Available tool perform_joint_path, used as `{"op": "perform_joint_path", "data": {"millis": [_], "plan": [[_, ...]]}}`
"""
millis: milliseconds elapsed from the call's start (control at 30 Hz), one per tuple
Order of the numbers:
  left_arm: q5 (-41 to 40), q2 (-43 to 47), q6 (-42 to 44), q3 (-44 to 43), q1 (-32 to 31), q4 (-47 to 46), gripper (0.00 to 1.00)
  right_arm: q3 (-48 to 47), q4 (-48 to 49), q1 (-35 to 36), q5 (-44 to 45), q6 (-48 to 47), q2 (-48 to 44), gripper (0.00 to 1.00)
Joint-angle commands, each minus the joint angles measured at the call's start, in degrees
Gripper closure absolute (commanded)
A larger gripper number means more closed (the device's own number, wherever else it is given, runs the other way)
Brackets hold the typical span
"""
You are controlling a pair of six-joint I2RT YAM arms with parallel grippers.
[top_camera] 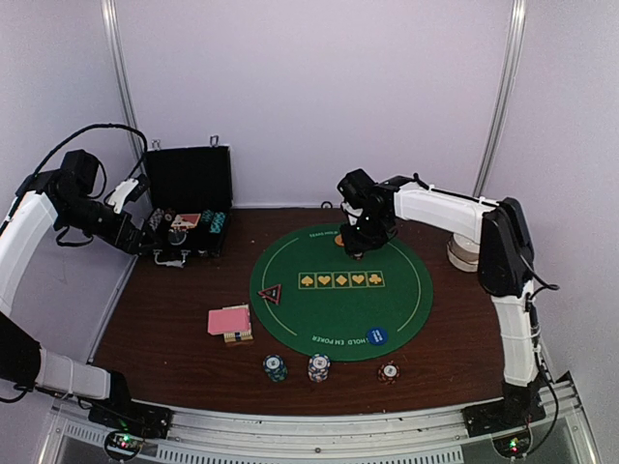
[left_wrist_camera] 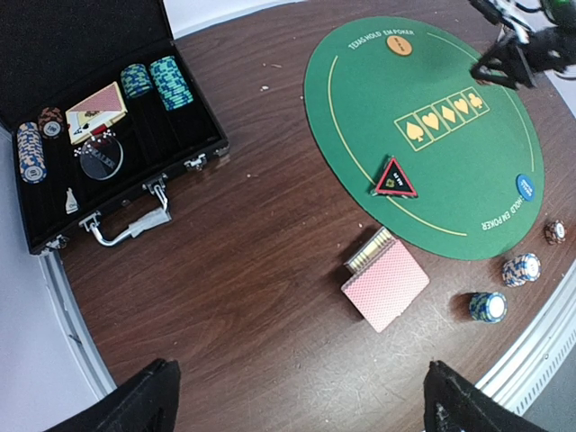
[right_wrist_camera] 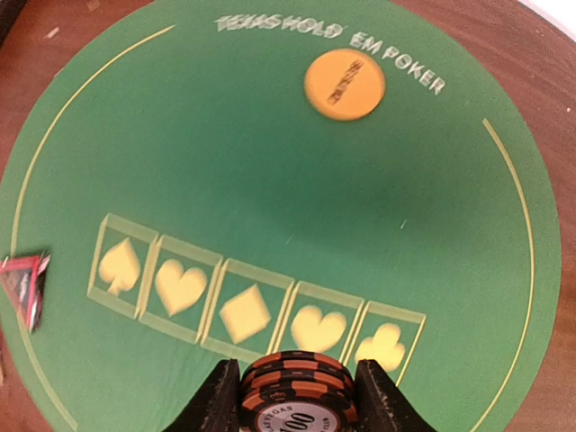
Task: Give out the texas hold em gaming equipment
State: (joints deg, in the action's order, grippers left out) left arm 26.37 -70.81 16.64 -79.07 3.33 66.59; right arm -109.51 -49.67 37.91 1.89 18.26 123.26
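Outside the case [top_camera: 189,179]: four chip stacks [top_camera: 275,366] [top_camera: 318,367] [top_camera: 388,371] [right_wrist_camera: 297,396], two discs [left_wrist_camera: 399,44] [left_wrist_camera: 526,186], one triangle marker [left_wrist_camera: 394,177], one card deck [left_wrist_camera: 387,283].

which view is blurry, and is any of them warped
Right wrist: motion blur smears the green mat lettering and the orange disc, while the chip stack in the jaws is sharper. Left wrist: sharp but fisheye, and the table edge bows. Top external: even light, slightly soft detail, barrel warp.
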Motion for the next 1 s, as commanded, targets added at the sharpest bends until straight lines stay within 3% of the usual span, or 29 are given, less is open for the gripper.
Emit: {"op": "perform_joint_path", "data": {"millis": [0, 333, 700, 967], "plan": [[1.2, 0.8, 0.9, -0.8, 0.4, -0.1, 0.03, -8.1, 0.5, -3.4, -0.3, -0.1, 6.4, 0.86], [1.4, 0.7, 1.2, -0.6, 0.4, 0.0, 0.03, -21.1, 1.1, -6.6, -0.3, 0.1, 18.8, 0.85], [0.8, 0.8, 1.7, -0.2, 0.4, -0.1, 0.03, -22.7, 1.2, -9.0, -1.3, 0.7, 22.9, 0.83], [0.9, 0.6, 1.7, -0.2, 0.4, 0.0, 0.02, -23.5, 1.6, -9.4, -1.7, 0.7, 24.1, 0.58]]}}
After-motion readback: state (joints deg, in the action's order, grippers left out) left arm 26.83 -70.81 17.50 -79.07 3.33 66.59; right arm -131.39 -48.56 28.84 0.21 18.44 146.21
